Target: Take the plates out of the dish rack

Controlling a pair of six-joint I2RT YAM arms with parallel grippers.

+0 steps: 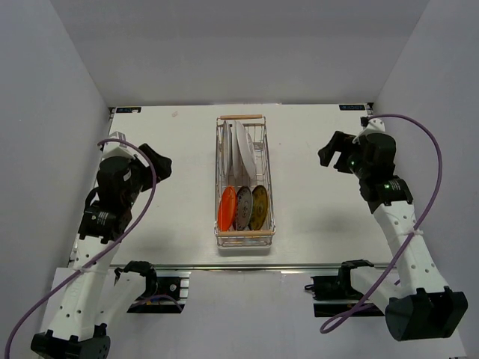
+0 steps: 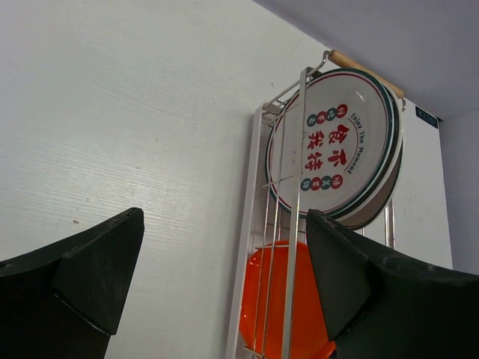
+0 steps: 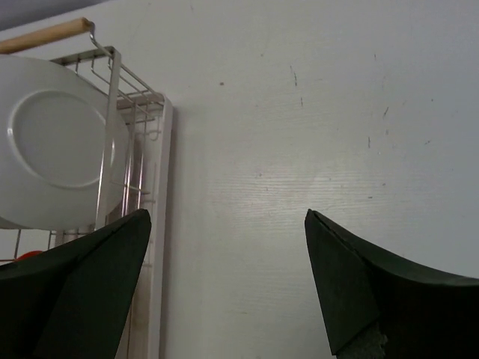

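I think the job has not started. No plate lies on the counter (image 1: 165, 224). Every plate I can see sits inside the dish rack (image 1: 218, 187), so all of them are left to take out.

The dish rack is long from near to far. It points away from the arms, from the near wooden handle (image 1: 244, 233) to the far wooden handle (image 1: 241, 117).

At the near end of the dish rack, three small plates stand on edge side by side. The orange plate (image 1: 226, 209) is on the left, the grey-teal plate (image 1: 243, 208) is in the middle, and the yellow plate (image 1: 259, 207) is on the right.

Past them, in the far half, the big white plates (image 1: 241, 153) stand on edge and lean a little. I cannot count them. The green-rimmed plate (image 2: 337, 146) turns its printed face to the left side of the dish rack.

The left end effector (image 2: 223, 247) is well to the left of the dish rack. It is spread wide and holds nothing. The right end effector (image 3: 226, 224) is well to the right, by the far half. It is spread wide too, and it is empty.
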